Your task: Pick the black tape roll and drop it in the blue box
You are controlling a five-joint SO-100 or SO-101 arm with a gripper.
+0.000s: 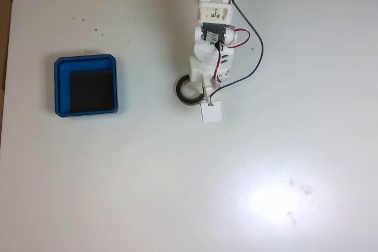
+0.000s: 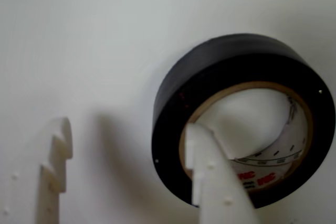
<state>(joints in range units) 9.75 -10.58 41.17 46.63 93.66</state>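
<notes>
White tabletop [image 1: 177,193] carries just two loose things — one black tape roll [image 1: 188,90] and one blue box [image 1: 85,85]. Taking the box as the landmark, the roll lies flat well to its right in the fixed view, at about the same height in the picture, with bare tabletop between the two. The box is a shallow square tray with clipped corners, a bright blue rim and a dark inner floor; nothing lies in it.

One white arm [image 1: 212,39] reaches down from the top edge of the fixed view, also well right of the box, with a red wire and a black wire [image 1: 257,51] looping along its side. Its lower end sits right over the roll's right edge.

Seen from the wrist, the roll [image 2: 173,103] rests on its flat face, its pale inner core and printed lining showing around the wide round hole. Two white fingers [image 2: 55,161] come up from the bottom edge. They are spread apart — one stands inside the roll's hole against the near part of the ring, the other stands outside the roll to the left in this view, clear of it with bare tabletop between. The near wall of the roll lies between the two fingers, not squeezed.
</notes>
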